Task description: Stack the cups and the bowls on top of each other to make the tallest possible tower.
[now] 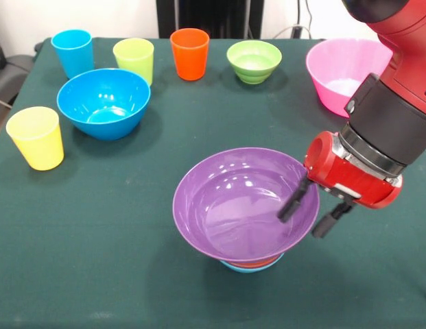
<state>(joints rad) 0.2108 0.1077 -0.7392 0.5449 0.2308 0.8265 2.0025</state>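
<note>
The tower is a wide purple bowl [233, 205] sitting on an orange bowl [259, 262] and a light-blue bowl [248, 268], of which only thin rims show beneath it. My gripper [311, 211] is at the purple bowl's right rim. One finger is inside the bowl and the other outside, with a clear gap between them, so it is open. Standing apart are the blue cup [73, 52], lime green cup [134, 59], orange cup [189, 53], yellow cup [36, 137], deep blue bowl [103, 103], green bowl [254, 61] and pink bowl [343, 72].
Everything rests on a dark green tablecloth [96, 267]. The blue, lime green and orange cups and the green bowl line the far edge, and the pink bowl sits at the far right, partly behind my arm [398, 116].
</note>
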